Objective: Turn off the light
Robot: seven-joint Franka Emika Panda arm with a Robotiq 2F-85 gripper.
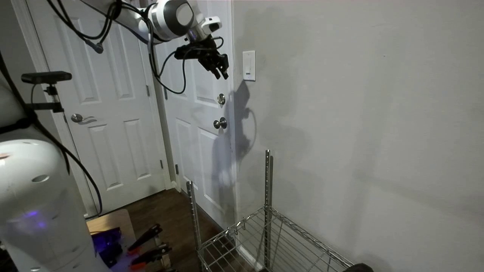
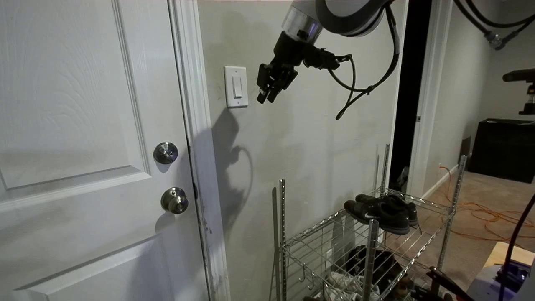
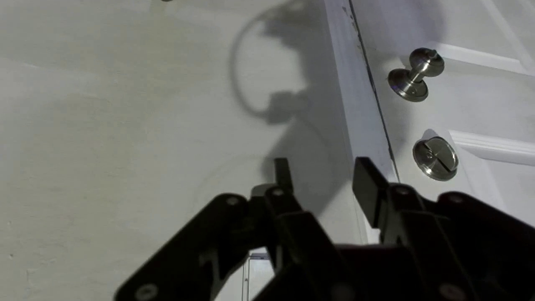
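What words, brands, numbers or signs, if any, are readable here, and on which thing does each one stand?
No word or number is readable in any view.
Nearer black sneaker on the wire rack: no visible logo or readable letters.
Light switch: no lettering visible.
Robot arm: a small reddish mark at the picture's edge in an exterior view, too blurred to read.

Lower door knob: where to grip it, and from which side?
I'd grip the lower knob by its round head, pincer coming straight on from the front. In the wrist view, the head stands off its base plate on a narrower neck, probably leaving clearance behind.
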